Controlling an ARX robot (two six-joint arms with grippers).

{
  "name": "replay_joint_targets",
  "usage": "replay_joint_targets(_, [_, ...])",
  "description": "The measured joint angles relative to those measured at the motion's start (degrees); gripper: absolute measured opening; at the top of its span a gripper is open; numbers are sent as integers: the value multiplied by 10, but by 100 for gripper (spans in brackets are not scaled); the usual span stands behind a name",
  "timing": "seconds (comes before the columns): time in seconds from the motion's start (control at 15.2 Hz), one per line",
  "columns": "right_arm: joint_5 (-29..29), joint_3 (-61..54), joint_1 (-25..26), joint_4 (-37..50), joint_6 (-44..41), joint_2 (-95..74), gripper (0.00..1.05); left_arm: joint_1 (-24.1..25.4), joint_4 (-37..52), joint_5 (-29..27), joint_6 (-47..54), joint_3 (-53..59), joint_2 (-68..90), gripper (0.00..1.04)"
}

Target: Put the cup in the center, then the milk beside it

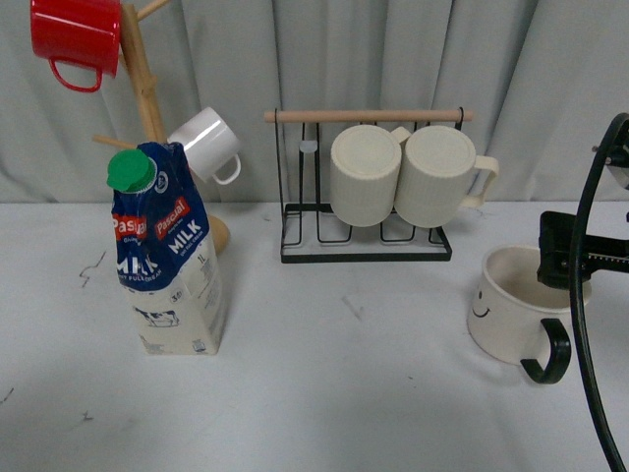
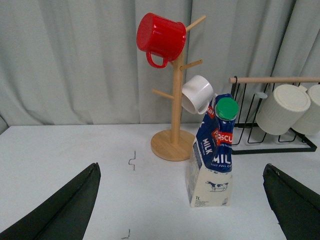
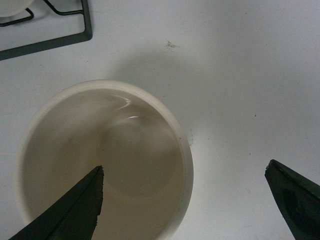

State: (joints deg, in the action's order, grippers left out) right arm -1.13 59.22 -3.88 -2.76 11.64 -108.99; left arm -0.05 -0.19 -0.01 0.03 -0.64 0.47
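Right claw is spread wide, one finger over the mouth of the cup, the other outside its rim. Left claw is equally wide, gripping nothing. On the counter, the tall milk stands left: blue top, green cap, cow on a cream base. At the right sits the cup: cream, smiley face, black handle, bare glaze inside.

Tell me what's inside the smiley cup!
Nothing shows inside the cup: just its bare, shiny cream bottom and wall in the right wrist view. One finger of the open right gripper covers part of the inside, so that patch cannot be seen.
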Motion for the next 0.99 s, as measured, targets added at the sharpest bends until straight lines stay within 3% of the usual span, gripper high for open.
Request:
replay_joint_targets(0.2, [-17, 34, -12, -12, -6, -44, 98, 0, 0, 0, 0, 0, 0, 98])
replay_joint_targets(0.26, [-22, 46, -14, -16, -8, -55, 91, 0, 0, 0, 0, 0, 0, 98])
replay_joint_targets(0.79, [-54, 79, -22, -37, -21, -89, 6, 0, 0, 0, 0, 0, 0, 98])
replay_joint_targets(0.99, [-58, 62, -33, -40, -19, -69, 3, 0, 0, 0, 0, 0, 0, 98])
